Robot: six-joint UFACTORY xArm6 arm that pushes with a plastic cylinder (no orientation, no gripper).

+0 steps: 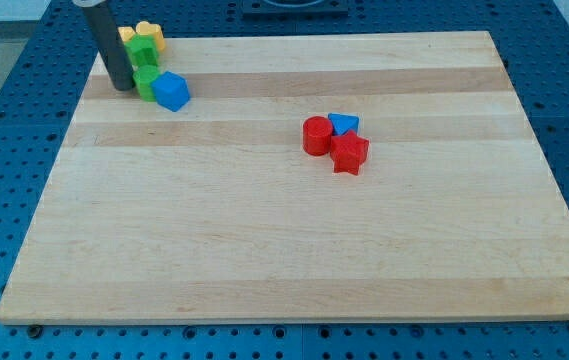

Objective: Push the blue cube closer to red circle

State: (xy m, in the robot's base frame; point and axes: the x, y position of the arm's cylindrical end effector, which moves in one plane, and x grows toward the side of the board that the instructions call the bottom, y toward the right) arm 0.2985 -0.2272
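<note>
The near half of the wooden table [264, 270] lies bare from the view's bottom edge up to mid-board. Right of centre sits a tight cluster: a red star block [350, 153] nearest, the red circle [316, 135] touching it on the left, and a small blue triangular block [343, 124] behind them. Farther back, near the top-left corner, the blue cube [172, 90] rests well apart from that cluster, touching a green block [146, 81]. Behind come another green block [141, 49] and a yellow block [150, 35] by the far edge. The tool is a plain rod with nothing to open or grasp; its tip [123, 87] stands just left of the green block.
</note>
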